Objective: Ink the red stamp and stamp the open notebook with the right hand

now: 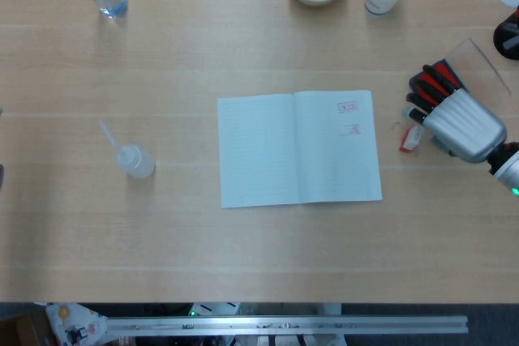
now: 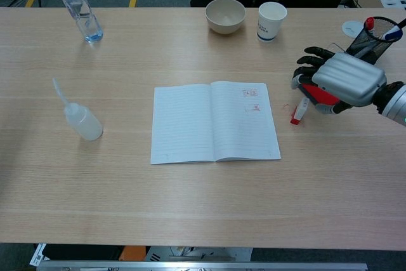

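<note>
bare table (image 1: 454, 224) around stamp (image 1: 410, 140), ink pad (image 1: 435, 79) behind

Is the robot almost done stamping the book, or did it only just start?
Only just starting this stamp. The open notebook already has two red marks on its right page. Right now the right hand is spread open above the red ink pad, beside the red stamp, which lies on the table. Grabbing the stamp, inking it and pressing it on the page are all left. The left hand is not in view.
</note>
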`<action>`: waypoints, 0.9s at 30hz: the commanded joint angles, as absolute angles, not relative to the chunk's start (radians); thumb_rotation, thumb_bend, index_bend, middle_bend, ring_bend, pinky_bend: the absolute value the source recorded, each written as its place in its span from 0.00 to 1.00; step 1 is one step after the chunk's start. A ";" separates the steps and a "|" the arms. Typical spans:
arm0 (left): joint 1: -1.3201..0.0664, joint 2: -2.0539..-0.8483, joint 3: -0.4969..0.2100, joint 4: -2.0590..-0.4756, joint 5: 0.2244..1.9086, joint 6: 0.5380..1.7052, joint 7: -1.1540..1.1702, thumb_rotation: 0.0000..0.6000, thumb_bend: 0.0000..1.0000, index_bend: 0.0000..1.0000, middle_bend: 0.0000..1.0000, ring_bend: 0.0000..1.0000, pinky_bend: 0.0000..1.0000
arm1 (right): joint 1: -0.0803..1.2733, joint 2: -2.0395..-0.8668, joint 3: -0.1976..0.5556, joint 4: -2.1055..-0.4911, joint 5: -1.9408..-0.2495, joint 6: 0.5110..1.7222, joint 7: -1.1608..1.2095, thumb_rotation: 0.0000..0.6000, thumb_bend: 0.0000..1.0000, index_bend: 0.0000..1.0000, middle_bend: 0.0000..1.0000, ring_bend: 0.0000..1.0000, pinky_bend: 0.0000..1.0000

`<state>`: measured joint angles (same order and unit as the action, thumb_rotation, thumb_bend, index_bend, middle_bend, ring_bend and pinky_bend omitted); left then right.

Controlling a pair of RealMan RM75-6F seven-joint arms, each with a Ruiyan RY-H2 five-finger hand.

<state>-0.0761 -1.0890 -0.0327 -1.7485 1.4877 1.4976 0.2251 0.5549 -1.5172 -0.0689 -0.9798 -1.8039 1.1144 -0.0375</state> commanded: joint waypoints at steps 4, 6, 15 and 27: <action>-0.074 -1.088 -0.033 -1.748 1.483 1.499 0.222 1.00 0.34 0.18 0.16 0.10 0.09 | 0.567 -1.538 -0.084 -0.956 -1.803 1.111 -0.019 1.00 0.23 0.38 0.27 0.12 0.03; -0.073 -1.088 -0.033 -1.747 1.484 1.499 0.223 1.00 0.34 0.18 0.16 0.10 0.09 | 0.570 -1.545 -0.086 -0.947 -1.801 1.110 -0.013 1.00 0.23 0.41 0.27 0.12 0.03; -0.074 -1.086 -0.032 -1.747 1.483 1.496 0.217 1.00 0.34 0.18 0.16 0.10 0.09 | 0.583 -1.568 -0.095 -0.918 -1.787 1.105 0.003 1.00 0.23 0.47 0.28 0.12 0.03; -0.073 -1.087 -0.032 -1.739 1.485 1.497 0.209 1.00 0.34 0.18 0.16 0.10 0.09 | 0.594 -1.582 -0.106 -0.912 -1.769 1.088 0.003 1.00 0.23 0.48 0.29 0.12 0.03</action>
<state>-0.0733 -1.0867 -0.0321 -1.7387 1.4849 1.4970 0.2090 0.5941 -1.5822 -0.1059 -0.9123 -1.7686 1.0880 0.0034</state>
